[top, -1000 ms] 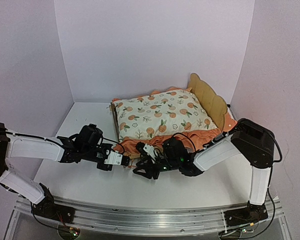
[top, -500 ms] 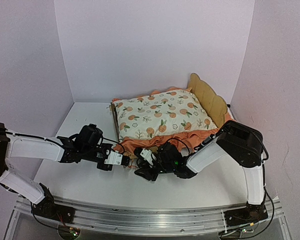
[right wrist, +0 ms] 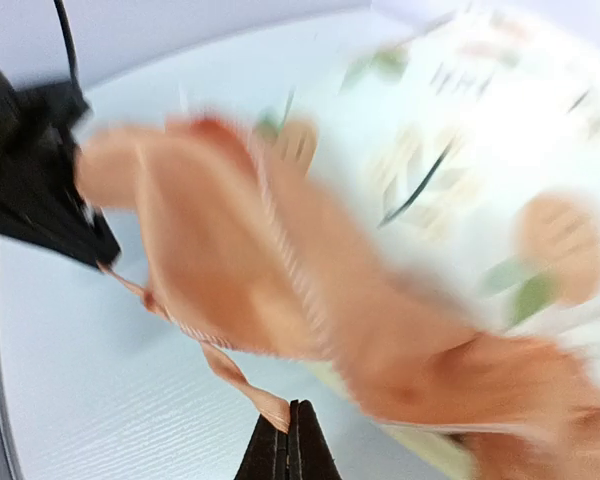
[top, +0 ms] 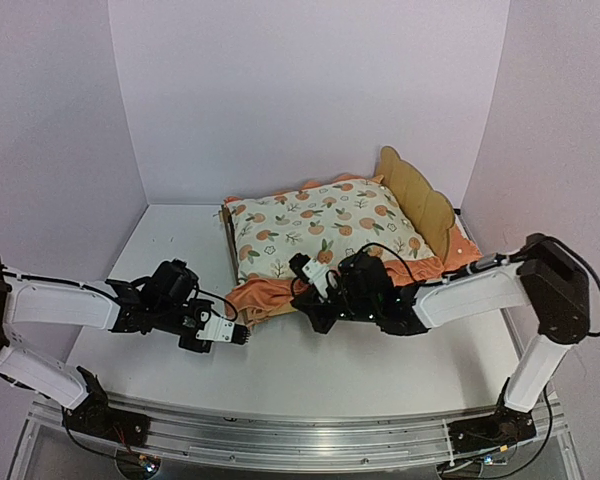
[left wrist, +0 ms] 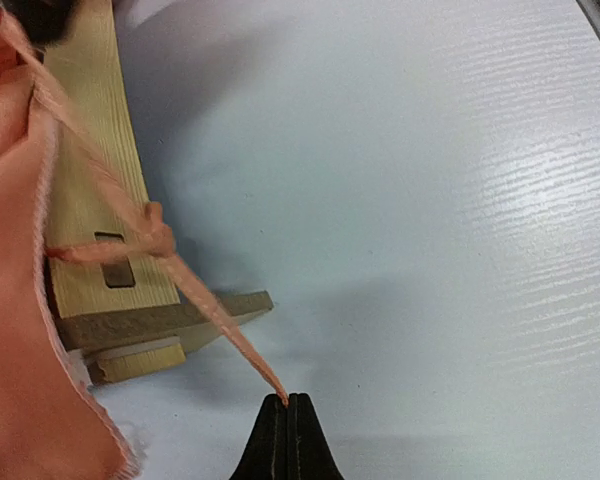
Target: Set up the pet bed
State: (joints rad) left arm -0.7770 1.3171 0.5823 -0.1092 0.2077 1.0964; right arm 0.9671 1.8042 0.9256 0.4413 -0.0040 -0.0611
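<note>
The pet bed is a light plywood frame with a scalloped headboard, standing at the back right. An orange-print mattress pad lies on it, and its orange ruffle spills over the near rail. My left gripper sits low over the table, in front of the bed's foot corner. It is shut on the end of a thin orange tie strap, knotted beside a slot in the wooden frame. My right gripper hovers at the ruffle. It is shut on another strap end.
White walls close in the table at the back and on both sides. The two grippers are near each other at the bed's near rail, and the left gripper shows as a dark shape in the blurred right wrist view.
My right gripper was open low by the table; it has risen toward the ruffle and shut on a strap end. My left gripper shifted slightly down and left, still shut on its strap.
</note>
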